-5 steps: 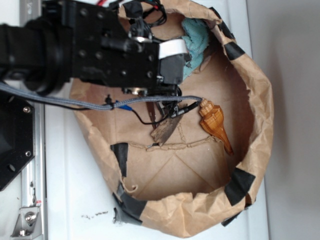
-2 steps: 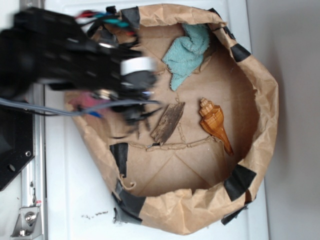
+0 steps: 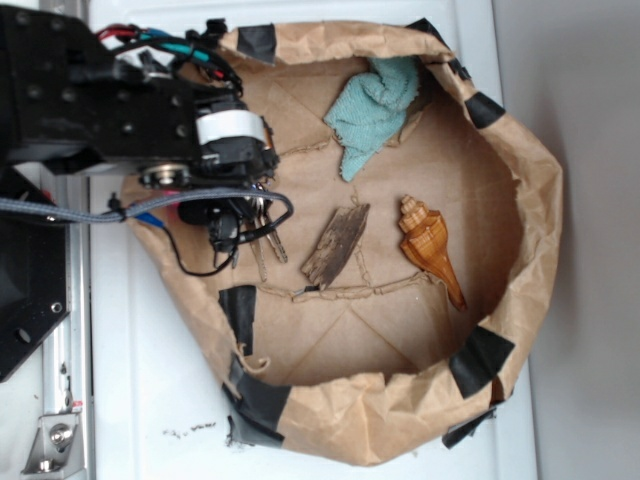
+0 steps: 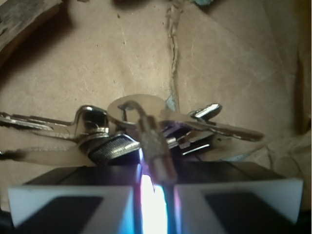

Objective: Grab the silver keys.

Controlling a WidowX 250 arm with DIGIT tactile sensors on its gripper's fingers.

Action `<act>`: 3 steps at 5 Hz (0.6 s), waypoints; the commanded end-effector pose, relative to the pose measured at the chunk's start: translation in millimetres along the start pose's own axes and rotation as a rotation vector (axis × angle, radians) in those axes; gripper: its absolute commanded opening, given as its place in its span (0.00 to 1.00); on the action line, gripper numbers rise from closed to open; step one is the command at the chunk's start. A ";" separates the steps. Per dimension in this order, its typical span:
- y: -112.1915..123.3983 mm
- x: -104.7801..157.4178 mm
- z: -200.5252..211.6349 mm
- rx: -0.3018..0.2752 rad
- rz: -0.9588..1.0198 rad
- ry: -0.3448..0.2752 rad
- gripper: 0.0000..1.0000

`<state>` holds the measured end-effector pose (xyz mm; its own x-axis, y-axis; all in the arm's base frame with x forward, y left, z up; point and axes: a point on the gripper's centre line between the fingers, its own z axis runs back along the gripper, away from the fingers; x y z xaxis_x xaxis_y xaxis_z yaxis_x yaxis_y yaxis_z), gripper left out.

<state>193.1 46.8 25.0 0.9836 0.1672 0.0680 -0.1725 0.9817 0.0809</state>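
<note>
The hand (image 4: 155, 195) was clenched on the silver keys (image 4: 146, 131), its two white-tipped pads pinching a knurled metal barrel on the ring with only a thin bright slit left between them. From the wrist view the blades fanned out to both sides below the pads, some pointing left, some right, so the bunch hung off a single narrow contact. In the exterior view the keys (image 3: 262, 232) sat at the left inner side of the brown paper bag (image 3: 520, 200), just under the arm's black body, and I could not tell whether their tips touched the paper floor or hung clear of it.

To my eye the grasp looked made, and the job was to keep it. The barrel was round and hard, so it could twist or slide out; holding the squeeze firm and lifting straight and slowly would stop the loose blades swinging. The grey cable (image 3: 150, 203) looped close by, and the bag's crumpled wall was near, so a clean vertical rise seemed safest. The piece of wood (image 3: 336, 244), the seashell (image 3: 428, 245) and the teal cloth (image 3: 375, 108) lay well apart to the right
</note>
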 end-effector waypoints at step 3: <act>0.5 43.4 55.0 0.024 0.091 -0.075 0.00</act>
<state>224.0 43.3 65.4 0.9615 0.2606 0.0868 -0.2686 0.9582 0.0989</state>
